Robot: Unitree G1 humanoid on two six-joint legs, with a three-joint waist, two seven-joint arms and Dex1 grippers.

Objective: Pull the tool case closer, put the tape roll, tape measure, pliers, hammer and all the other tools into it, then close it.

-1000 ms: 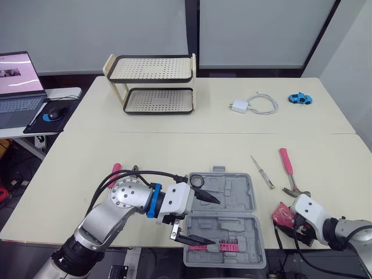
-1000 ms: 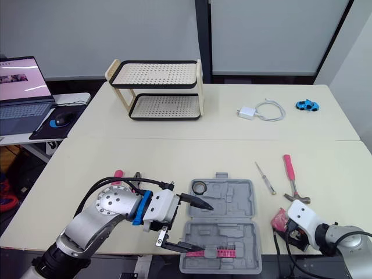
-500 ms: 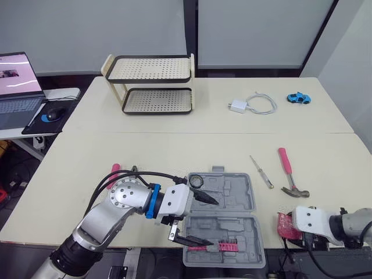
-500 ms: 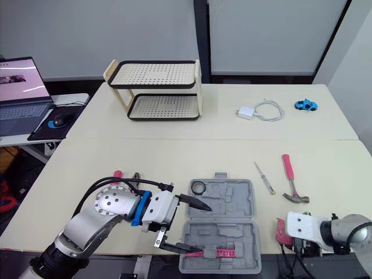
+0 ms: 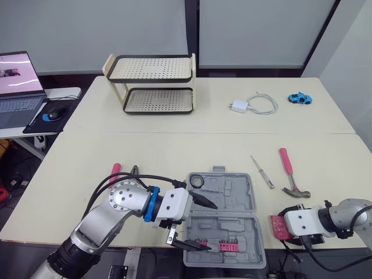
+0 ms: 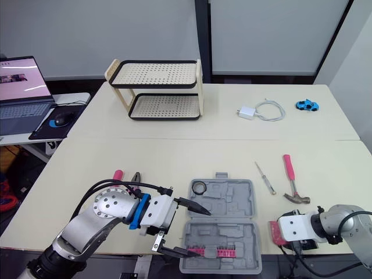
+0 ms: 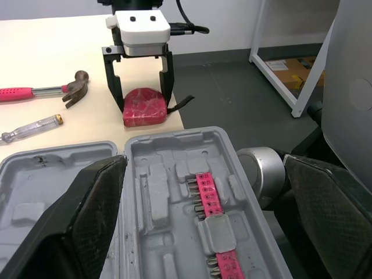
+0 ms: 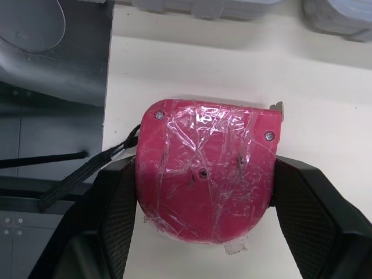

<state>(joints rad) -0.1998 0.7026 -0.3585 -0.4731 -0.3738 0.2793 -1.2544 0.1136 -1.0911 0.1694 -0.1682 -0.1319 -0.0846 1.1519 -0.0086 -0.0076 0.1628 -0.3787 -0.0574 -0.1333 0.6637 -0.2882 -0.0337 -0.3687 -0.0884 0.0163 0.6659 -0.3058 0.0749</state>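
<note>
— Where's the tool case?
— Lying open at the bench's front edge, with the left jaws spread wide over its 9 o'clock side.
— And the right jaws?
— Clamped on the red tape measure, at 3 o'clock from the case. The hammer lies at 2 o'clock.

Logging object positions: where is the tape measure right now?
In the eye views, the tape measure lies at the near edge of the table on the robot's right, clamped in the right gripper, right of the open tool case.
</note>
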